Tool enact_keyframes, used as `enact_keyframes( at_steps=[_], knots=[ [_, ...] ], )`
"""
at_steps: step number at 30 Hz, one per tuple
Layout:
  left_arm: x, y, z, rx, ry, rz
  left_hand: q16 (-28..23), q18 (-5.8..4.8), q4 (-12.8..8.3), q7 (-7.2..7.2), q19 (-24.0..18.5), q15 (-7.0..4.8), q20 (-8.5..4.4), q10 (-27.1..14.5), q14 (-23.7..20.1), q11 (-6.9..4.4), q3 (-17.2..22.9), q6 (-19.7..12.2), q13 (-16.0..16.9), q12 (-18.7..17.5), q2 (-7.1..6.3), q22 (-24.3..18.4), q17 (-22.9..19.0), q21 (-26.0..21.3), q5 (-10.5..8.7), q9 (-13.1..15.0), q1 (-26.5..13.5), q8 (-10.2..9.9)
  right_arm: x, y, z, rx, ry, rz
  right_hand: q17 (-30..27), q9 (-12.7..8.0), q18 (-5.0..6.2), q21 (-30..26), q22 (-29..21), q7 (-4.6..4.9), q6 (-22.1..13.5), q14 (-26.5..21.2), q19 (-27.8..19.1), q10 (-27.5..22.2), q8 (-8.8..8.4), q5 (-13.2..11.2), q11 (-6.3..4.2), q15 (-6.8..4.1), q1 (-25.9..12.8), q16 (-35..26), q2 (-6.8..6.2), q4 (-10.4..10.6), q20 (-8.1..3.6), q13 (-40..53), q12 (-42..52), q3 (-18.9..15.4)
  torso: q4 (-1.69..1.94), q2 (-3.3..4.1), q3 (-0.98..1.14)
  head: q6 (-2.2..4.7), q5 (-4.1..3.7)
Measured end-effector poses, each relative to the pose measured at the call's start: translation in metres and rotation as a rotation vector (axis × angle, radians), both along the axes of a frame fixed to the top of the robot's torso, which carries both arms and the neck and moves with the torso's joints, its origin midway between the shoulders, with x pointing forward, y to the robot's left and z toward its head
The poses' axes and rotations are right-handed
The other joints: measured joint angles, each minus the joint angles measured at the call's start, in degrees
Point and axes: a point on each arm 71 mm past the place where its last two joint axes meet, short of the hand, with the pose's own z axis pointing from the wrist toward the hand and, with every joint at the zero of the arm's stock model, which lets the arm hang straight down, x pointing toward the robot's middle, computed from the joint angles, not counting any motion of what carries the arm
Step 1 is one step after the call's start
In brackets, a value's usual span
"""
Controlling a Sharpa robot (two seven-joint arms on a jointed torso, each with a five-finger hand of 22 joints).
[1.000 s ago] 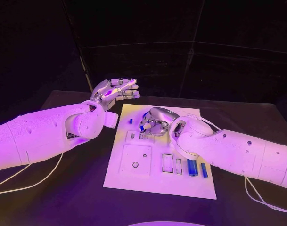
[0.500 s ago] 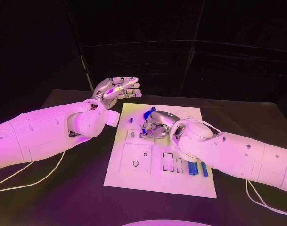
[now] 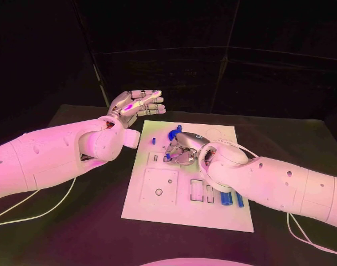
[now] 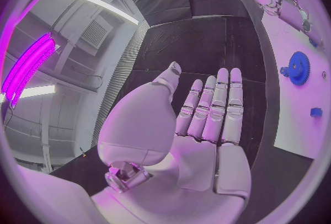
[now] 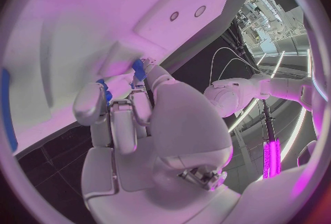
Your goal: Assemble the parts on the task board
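The white task board (image 3: 186, 213) lies mid-table. My right hand (image 3: 183, 147) is low over its far half, fingers pointing down onto the board (image 5: 76, 31). The fingertips (image 5: 135, 87) pinch a small blue part (image 5: 138, 69) above the surface. Just beyond that hand a blue gear (image 3: 173, 133) lies on the board, and a small blue piece (image 3: 153, 141) sits to its left. Two long blue parts (image 3: 227, 198) lie at the board's near right. My left hand (image 3: 136, 104) is raised past the far left corner, flat with fingers extended (image 4: 214, 113), holding nothing; the gear (image 4: 298, 68) is visible to its right.
Rectangular slots and a square plate (image 3: 159, 187) mark the near half of the board. Black table (image 3: 65, 221) surrounds it, with a white cable (image 3: 25, 213) trailing under my left arm. A dark panel wall stands behind the table.
My right hand has drawn slightly toward the near side of the board, uncovering the blue gear behind it. The left hand has stayed raised and spread.
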Motion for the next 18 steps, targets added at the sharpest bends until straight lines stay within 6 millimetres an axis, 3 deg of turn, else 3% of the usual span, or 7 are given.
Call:
enact_keyframes(
  at_steps=[18],
  knots=[
    [0.0007, 0.0002, -0.0003, 0.000, 0.000, 0.001, 0.0, 0.00, 0.0, 0.00, 0.0, 0.00, 0.00, 0.0, 0.0, 0.00, 0.0, 0.0, 0.0, 0.0, 0.00, -0.1, 0.0, 0.0, 0.00, 0.0, 0.0, 0.0, -0.0002, -0.0019, -0.0001, -0.020, -0.014, 0.005, 0.0, 0.0, 0.00, 0.0, 0.0, 0.24, 0.1, 0.0, 0.0, 0.0, -0.09, -0.1, 0.00, 0.00, -0.2, 0.0, -0.22, 0.0, 0.00, 0.1, 0.0, 0.0, 0.05, -0.03, -0.02, -0.30, -0.19]
  ],
)
